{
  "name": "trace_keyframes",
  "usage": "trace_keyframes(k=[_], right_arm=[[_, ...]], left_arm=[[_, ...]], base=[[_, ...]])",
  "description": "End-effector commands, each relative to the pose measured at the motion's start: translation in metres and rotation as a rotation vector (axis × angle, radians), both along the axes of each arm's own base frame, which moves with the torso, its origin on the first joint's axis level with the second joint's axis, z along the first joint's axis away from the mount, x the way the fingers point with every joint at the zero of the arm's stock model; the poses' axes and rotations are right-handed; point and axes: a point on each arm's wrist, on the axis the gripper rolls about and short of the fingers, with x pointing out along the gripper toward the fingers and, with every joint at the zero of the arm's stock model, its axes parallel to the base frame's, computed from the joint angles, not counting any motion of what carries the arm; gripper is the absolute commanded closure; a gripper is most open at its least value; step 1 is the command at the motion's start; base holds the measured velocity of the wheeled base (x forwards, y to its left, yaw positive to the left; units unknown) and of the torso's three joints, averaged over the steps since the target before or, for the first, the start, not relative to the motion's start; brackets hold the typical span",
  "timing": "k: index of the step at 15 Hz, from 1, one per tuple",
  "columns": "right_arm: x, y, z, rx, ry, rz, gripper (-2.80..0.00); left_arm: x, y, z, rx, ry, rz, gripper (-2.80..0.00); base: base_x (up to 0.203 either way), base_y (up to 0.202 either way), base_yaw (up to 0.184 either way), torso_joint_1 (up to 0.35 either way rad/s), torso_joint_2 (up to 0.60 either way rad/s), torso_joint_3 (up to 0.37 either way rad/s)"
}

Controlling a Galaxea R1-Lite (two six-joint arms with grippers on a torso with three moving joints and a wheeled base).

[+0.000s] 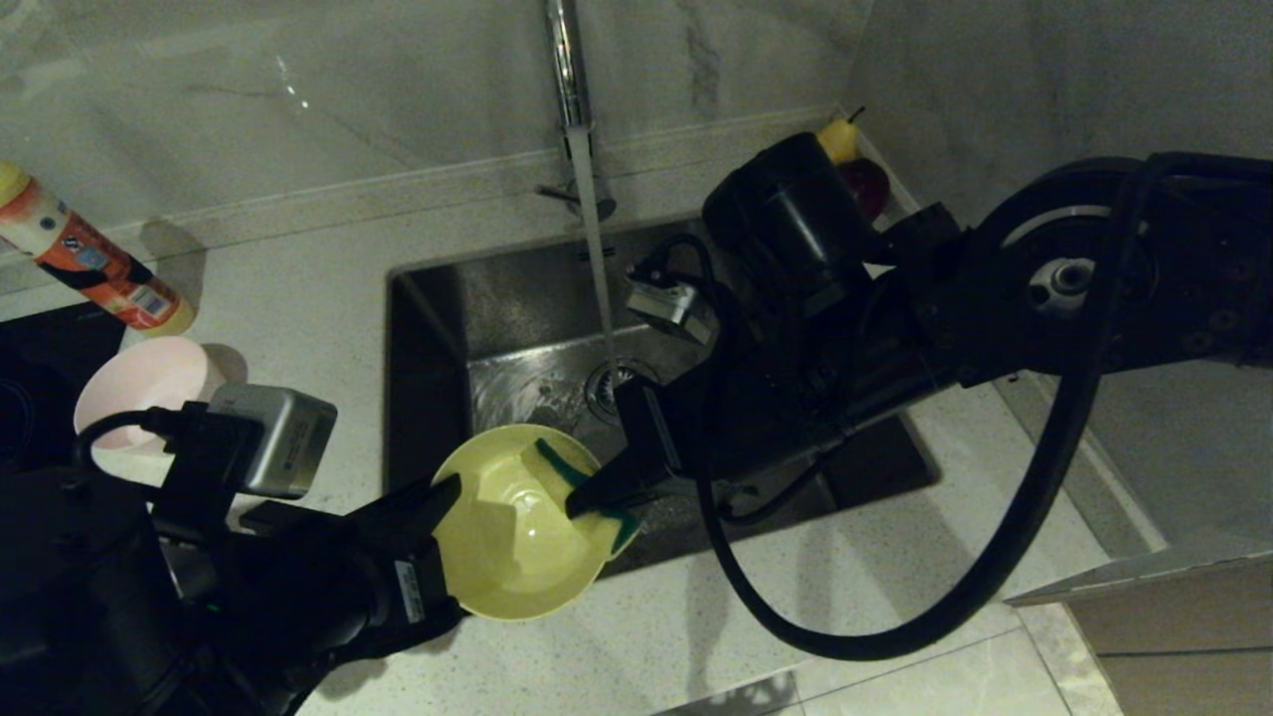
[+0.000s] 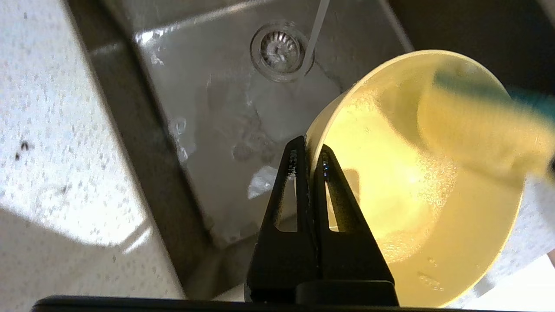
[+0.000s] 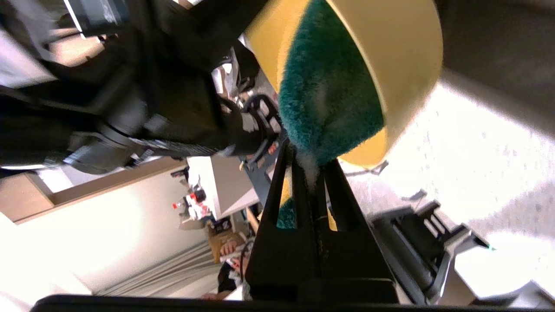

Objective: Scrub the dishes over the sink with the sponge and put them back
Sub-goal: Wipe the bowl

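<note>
A yellow bowl (image 1: 512,537) tilts over the near edge of the steel sink (image 1: 517,298). My left gripper (image 1: 448,492) is shut on its rim; in the left wrist view the gripper (image 2: 310,151) pinches the wet yellow bowl (image 2: 412,186), one finger inside and one outside. My right gripper (image 1: 587,497) is shut on the sponge (image 1: 567,467), pressing it into the bowl's far side. In the right wrist view the right gripper (image 3: 305,162) clamps the sponge (image 3: 329,95) by its green face against the bowl (image 3: 399,52). A pale pink bowl (image 1: 139,383) stands upright at the left.
Water runs from the chrome tap (image 1: 567,70) down to the strainer drain (image 1: 612,383). An orange-labelled bottle (image 1: 85,259) stands at the far left by the wall. Fruit (image 1: 853,164) sits behind the right arm at the back corner. A black cable (image 1: 1004,557) loops over the counter.
</note>
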Motion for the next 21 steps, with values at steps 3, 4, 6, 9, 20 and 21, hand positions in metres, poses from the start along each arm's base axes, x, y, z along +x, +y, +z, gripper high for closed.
trace_keyframes(k=[3, 4, 6, 9, 20, 21], right_arm=[[0.001, 0.021, -0.008, 0.005, -0.001, 0.032, 0.0], [-0.001, 0.026, -0.012, -0.004, 0.006, 0.044, 0.0], [-0.01, 0.039, -0.019, -0.022, 0.014, 0.075, 0.0], [-0.025, 0.045, -0.018, -0.033, 0.014, 0.105, 0.0], [-0.022, 0.008, -0.012, -0.089, 0.036, 0.015, 0.0], [-0.022, 0.004, -0.007, -0.076, 0.024, 0.006, 0.0]], left_arm=[[0.0, 0.0, 0.001, -0.008, -0.004, 0.003, 0.0], [0.0, 0.0, 0.001, -0.007, -0.006, 0.002, 0.0], [-0.001, 0.001, 0.003, -0.014, -0.013, 0.001, 0.0], [0.0, 0.0, 0.003, -0.015, -0.012, 0.004, 0.0], [0.004, -0.001, 0.003, -0.024, -0.003, 0.014, 0.0], [0.004, -0.001, 0.004, -0.025, -0.006, 0.014, 0.0]], base=[[0.0, 0.0, 0.0, 0.0, 0.0, 0.0], [0.0, 0.0, 0.0, 0.0, 0.0, 0.0], [0.0, 0.0, 0.0, 0.0, 0.0, 0.0], [0.0, 0.0, 0.0, 0.0, 0.0, 0.0], [0.0, 0.0, 0.0, 0.0, 0.0, 0.0], [0.0, 0.0, 0.0, 0.0, 0.0, 0.0]])
